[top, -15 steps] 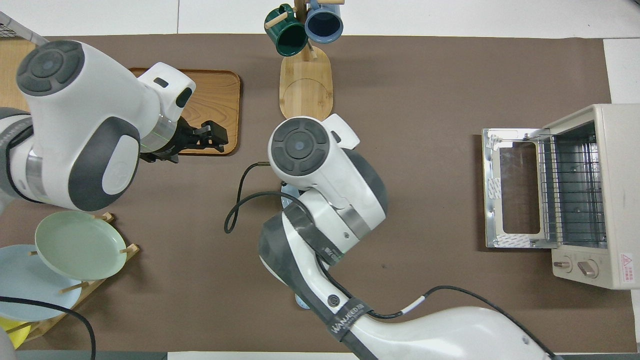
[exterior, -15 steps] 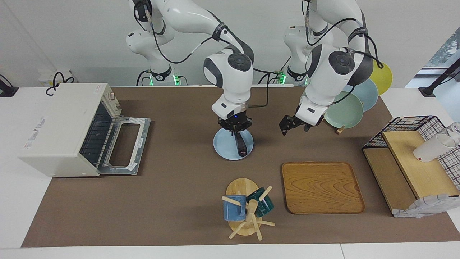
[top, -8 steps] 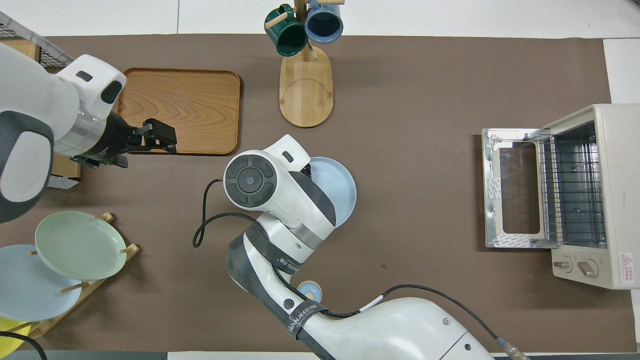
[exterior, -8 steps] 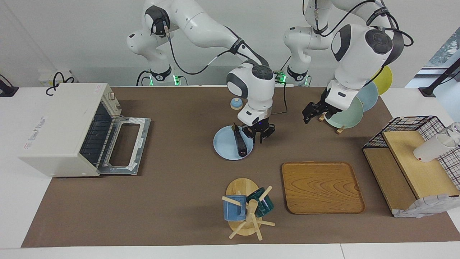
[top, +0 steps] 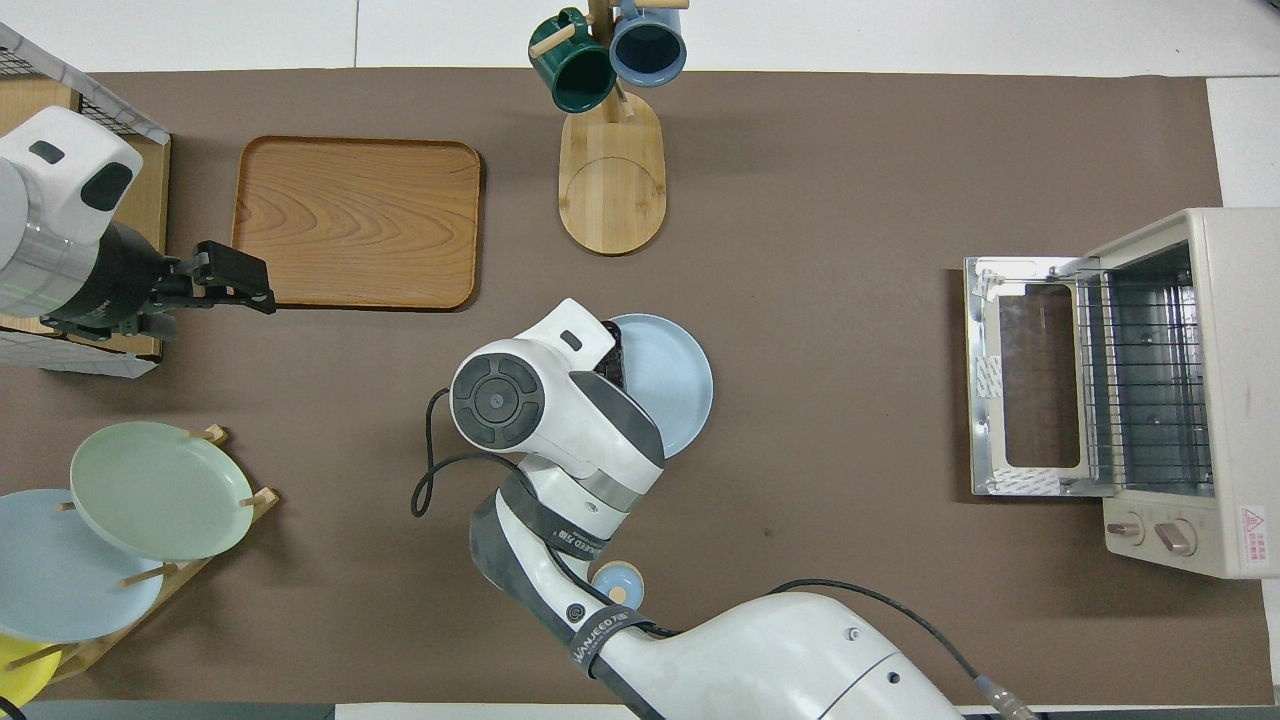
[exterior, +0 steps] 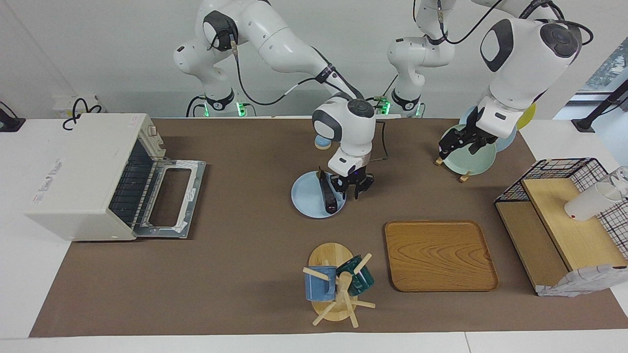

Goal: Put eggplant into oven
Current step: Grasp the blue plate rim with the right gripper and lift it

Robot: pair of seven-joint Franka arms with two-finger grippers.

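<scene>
The eggplant (exterior: 326,194) lies on a light blue plate (exterior: 306,196) in the middle of the mat, held by nothing. My right gripper (exterior: 352,188) is open and points down at the plate's edge, beside the eggplant toward the left arm's end. In the overhead view the right hand hides most of the eggplant, and the plate (top: 675,380) shows beside it. The oven (exterior: 83,176) stands at the right arm's end with its door (exterior: 169,196) folded down and its rack (top: 1140,370) showing. My left gripper (exterior: 454,143) is open and empty, raised near the plate rack.
A mug tree (exterior: 338,284) with a blue and a green mug and a wooden tray (exterior: 439,255) lie farther from the robots than the plate. A plate rack (exterior: 473,154) and a wire-and-wood shelf (exterior: 564,215) stand at the left arm's end. A small blue knob (exterior: 321,141) sits nearer the robots.
My right gripper has moved from above the eggplant to beside it, toward the left arm's end. My left arm has drawn back toward the plate rack and risen. The eggplant has stayed on the plate.
</scene>
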